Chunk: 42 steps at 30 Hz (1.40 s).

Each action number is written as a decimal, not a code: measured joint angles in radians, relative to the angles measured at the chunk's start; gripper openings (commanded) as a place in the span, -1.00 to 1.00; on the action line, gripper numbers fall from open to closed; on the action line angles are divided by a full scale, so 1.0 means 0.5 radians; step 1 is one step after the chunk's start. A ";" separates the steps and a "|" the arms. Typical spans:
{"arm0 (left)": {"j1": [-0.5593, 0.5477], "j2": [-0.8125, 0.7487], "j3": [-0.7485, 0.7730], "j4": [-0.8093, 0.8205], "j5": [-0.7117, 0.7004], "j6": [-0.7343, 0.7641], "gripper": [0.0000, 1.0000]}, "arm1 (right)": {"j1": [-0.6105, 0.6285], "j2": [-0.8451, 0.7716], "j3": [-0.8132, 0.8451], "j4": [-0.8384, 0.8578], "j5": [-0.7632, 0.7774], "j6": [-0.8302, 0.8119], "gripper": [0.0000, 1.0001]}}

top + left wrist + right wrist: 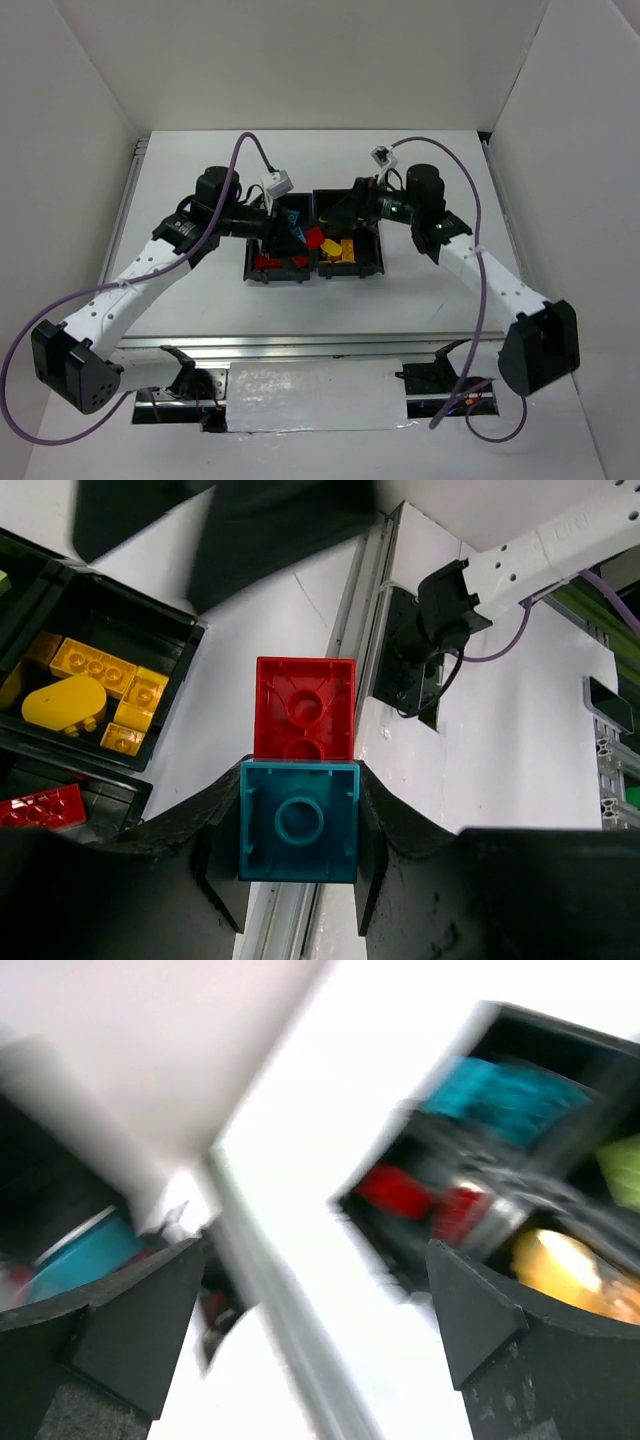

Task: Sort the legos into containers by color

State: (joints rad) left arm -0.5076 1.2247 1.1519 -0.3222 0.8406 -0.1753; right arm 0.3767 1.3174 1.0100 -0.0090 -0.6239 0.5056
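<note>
Top view: black plastic four-compartment tray point(350, 272), both arms above it.
Left wrist: jaws clamp a cyan square plastic brick point(298, 820), lifted near the tray, with a red plastic brick point(305, 708) attached.
Right wrist, blurred: jaws wide, empty.
Probable next: pull the pair apart, bin each.

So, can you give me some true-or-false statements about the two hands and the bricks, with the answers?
1. The left hand is shut on a blue brick. True.
2. A red brick sits flush against that blue brick. True.
3. The right hand grips a yellow brick. False: it is open, with nothing between its fingers.
4. The yellow bricks lie outside the black tray. False: they lie together in one of its compartments.
</note>
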 measured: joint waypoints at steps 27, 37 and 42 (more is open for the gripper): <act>0.020 -0.019 0.000 0.143 0.305 -0.175 -0.85 | 0.250 -0.156 -0.300 1.188 -0.967 0.372 -1.00; 0.020 -0.026 0.000 0.135 0.121 -0.171 0.99 | 0.263 -0.159 -0.280 1.065 -0.952 0.284 -1.00; 0.024 -0.093 0.000 0.121 -0.048 -0.170 0.99 | 0.263 -0.159 -0.243 0.865 -0.906 0.153 -1.00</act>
State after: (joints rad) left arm -0.4957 1.1782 1.1519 -0.2619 0.8165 -0.2604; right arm 0.5083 1.2381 0.8886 0.4236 -1.0767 0.5819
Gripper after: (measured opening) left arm 0.994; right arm 0.442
